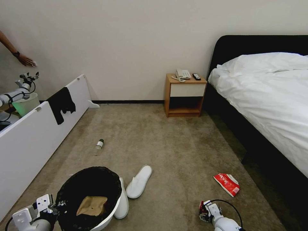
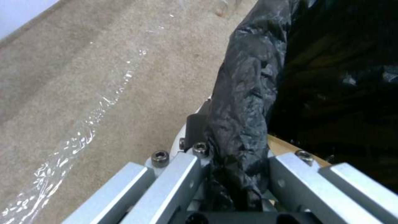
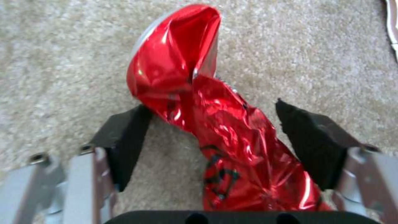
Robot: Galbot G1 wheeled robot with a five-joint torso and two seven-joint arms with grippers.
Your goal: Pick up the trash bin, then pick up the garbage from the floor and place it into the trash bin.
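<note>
Left tool (image 2: 236,186) clenched on the bag-lined rim of the trash bin (image 1: 110,210), low at the robot's left, a brown paper bag (image 1: 92,205) lying inside the bin. Right tool (image 3: 213,137) spread open over the carpet (image 1: 179,150), a crushed red can (image 3: 207,124) lying between its fingers (image 3: 124,140), neither pad touching it. Beyond the left tool: two white slippers (image 1: 138,181) against and just past the bin, then a small bottle (image 1: 99,146); beyond the right tool, a red snack packet (image 1: 227,184).
</note>
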